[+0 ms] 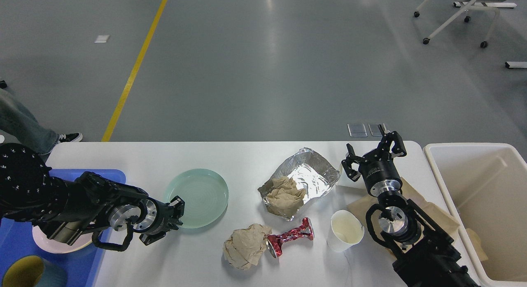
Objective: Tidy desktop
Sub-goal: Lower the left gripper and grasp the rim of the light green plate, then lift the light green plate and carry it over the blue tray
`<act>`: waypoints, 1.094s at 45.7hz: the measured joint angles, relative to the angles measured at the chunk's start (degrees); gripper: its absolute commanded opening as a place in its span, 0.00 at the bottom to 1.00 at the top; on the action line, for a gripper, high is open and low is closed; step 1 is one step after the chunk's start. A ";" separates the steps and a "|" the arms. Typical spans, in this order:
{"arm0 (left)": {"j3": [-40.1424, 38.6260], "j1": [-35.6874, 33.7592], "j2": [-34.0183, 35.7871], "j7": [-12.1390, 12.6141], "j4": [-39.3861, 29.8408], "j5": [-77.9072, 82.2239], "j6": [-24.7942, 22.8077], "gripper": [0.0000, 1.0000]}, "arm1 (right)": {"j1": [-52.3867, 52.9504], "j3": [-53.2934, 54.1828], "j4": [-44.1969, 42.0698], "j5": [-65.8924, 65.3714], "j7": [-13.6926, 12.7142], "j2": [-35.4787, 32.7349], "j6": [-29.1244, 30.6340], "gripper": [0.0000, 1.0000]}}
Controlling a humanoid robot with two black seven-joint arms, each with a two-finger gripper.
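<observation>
The white desktop (pixel 230 155) holds litter and dishes. A pale green plate (pixel 201 196) lies left of centre. My left gripper (pixel 176 215) is at the plate's left rim, its fingers closed on it. Crumpled silver foil (pixel 311 171) holds a wad of brown paper (pixel 284 192). In front lie a crumpled brown paper ball (pixel 247 246), a crushed red can (pixel 288 237) and a white paper cup (pixel 346 229). My right gripper (pixel 372 149) is open and empty above the table's back right, just right of the foil.
A blue tray (pixel 103 176) at the left edge holds a pink plate (pixel 61 246) and a yellow-lined cup (pixel 24 272), partly under my left arm. A cream bin (pixel 481 196) stands off the right edge. Brown paper (pixel 436 215) lies under my right arm. A person's leg (pixel 24 126) is at the far left.
</observation>
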 measured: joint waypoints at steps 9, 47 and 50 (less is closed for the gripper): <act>0.00 0.12 0.05 -0.02 -0.18 -0.02 -1.61 0.00 | 0.00 0.00 0.00 0.00 0.00 -0.02 0.00 1.00; 22.84 -38.66 9.73 -0.17 -24.14 -0.22 -17.49 0.00 | 0.00 0.00 -0.14 0.00 0.00 0.03 0.00 1.00; 27.04 -47.84 9.75 -0.58 -29.85 1.36 -18.92 0.00 | 0.00 0.00 -0.15 0.00 0.00 0.00 0.00 1.00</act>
